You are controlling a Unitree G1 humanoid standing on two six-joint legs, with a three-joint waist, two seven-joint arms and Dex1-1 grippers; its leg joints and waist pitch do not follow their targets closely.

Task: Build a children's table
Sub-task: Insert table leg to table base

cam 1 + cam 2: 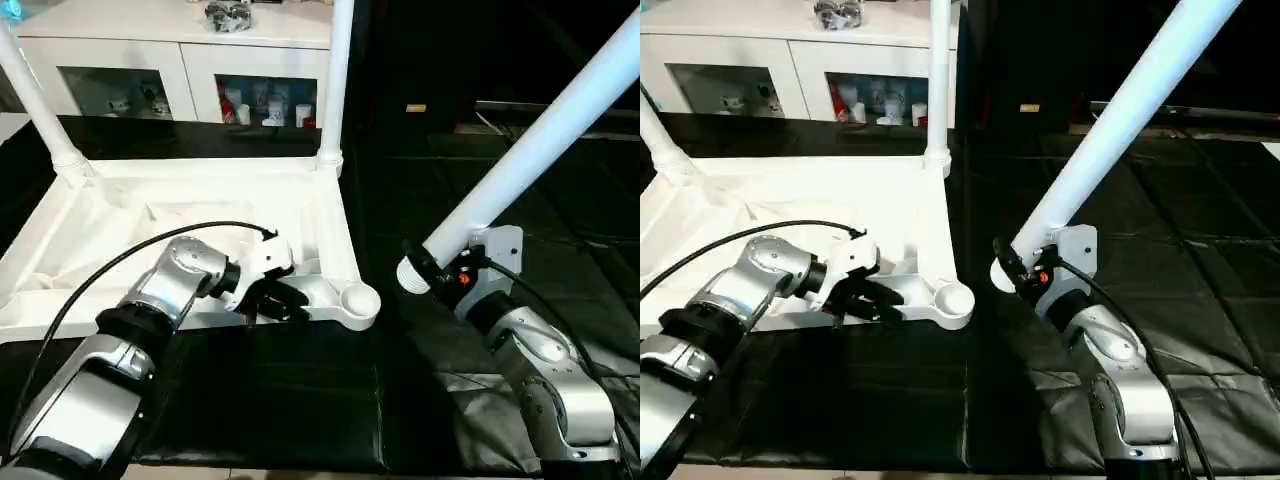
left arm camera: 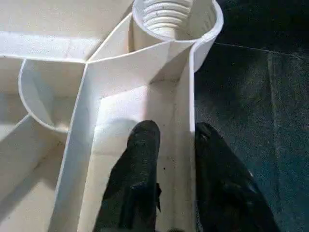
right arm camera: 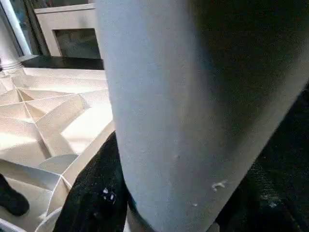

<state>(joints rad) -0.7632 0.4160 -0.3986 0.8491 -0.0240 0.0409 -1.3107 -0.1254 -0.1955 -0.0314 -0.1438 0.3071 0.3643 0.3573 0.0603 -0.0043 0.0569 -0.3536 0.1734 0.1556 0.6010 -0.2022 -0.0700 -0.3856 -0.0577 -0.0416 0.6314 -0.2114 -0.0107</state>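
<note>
We have the table top (image 1: 200,215) lying upside down on the black mat (image 1: 280,400), ribbed underside up, with two legs (image 1: 335,80) already standing in its far corner sockets. Behind it stands a white cabinet (image 1: 180,60) with glass doors. The near corner socket (image 1: 358,300) on our right side is empty, its threaded core visible in the left wrist view.

Our right arm reaches forward beside the top, its gripper (image 1: 440,268) clenched around the thick end of the third leg (image 1: 540,150), which slants up and away to the right. The leg's end hangs near the open socket but apart from it, not yet lined up.

Our left forearm crosses low over the near edge of the top, wrist bent inward, and its gripper (image 1: 270,300) straddles the outer rim wall (image 2: 186,121) just beside that socket, one finger (image 2: 140,159) inside the channel and the other outside over the mat. The fingers sit close on either side of the wall; they are closing on it, but do not grasp it yet.

The main risk we see is the tilted leg meeting the socket at an angle: it could jam on the thread or push the light top sideways. If the left grip on the thin rim is loose, the top may slide or tip.
</note>
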